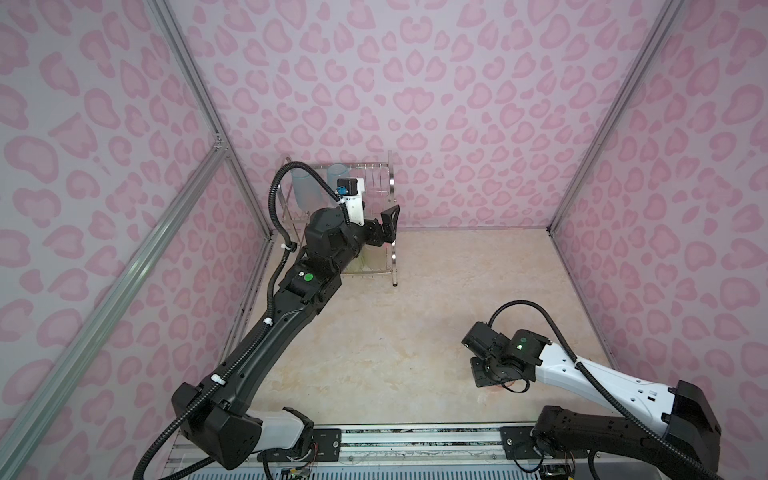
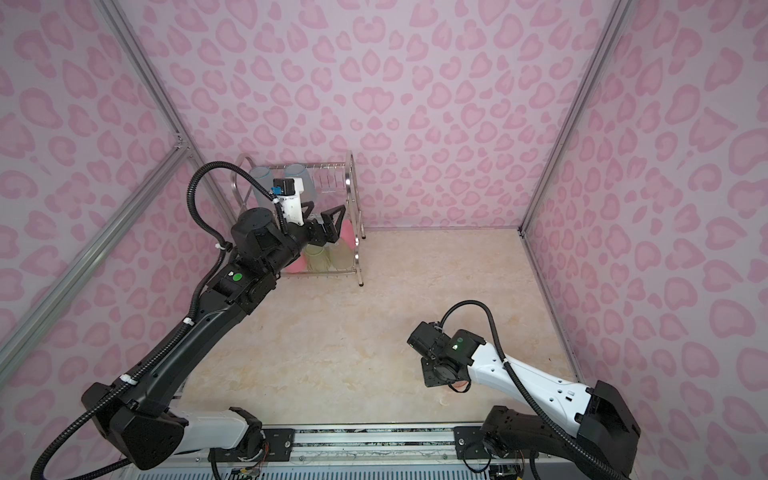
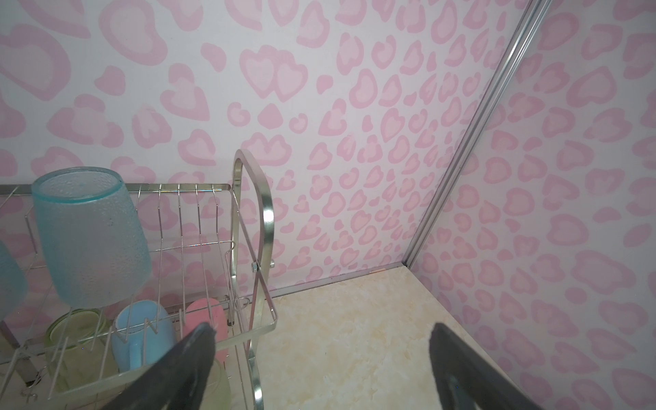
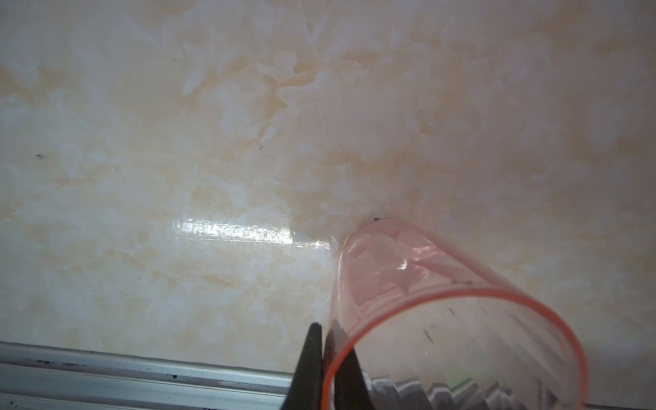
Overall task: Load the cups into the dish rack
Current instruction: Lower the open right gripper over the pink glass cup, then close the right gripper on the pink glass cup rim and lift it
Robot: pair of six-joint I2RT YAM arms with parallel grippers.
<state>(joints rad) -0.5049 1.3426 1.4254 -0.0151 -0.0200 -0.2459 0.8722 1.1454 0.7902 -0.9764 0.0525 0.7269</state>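
The 2-tier chrome wire dish rack (image 1: pixel 390 187) stands in the upper middle of both top views, against the back wall (image 1: pixel 457 104) papered in pink hearts. In the left wrist view, a translucent teal tumbler (image 3: pixel 88 241) sits mouth down on the upper shelf at left centre. A second teal tumbler (image 3: pixel 9 277) is cut off by the left edge. Lower left in that view, the bottom shelf holds a translucent green tumbler (image 3: pixel 74 330), a light-blue handled mug (image 3: pixel 142 333) and an opaque pink tumbler (image 3: pixel 207 314).

The left gripper (image 3: pixel 323 330) is released, its 2 black fingers spread wide with nothing between them. One finger (image 3: pixel 195 358) overlaps the rack's lower shelf along the bottom edge of the frame. The other finger is over the marbled beige tabletop (image 3: pixel 355 337).

The right gripper (image 4: pixel 324 333) is at the lower right of both top views, well apart from the rack and pointing down at the tabletop. It is clenched on the rim of a clear peach plastic tumbler (image 4: pixel 443 301), with 1 finger outside the wall and 1 inside. The tumbler fills the lower right of the right wrist view, tilted, with its mouth toward the camera. Whether its base touches the table cannot be told. In a top view only a peach sliver shows beneath the wrist.
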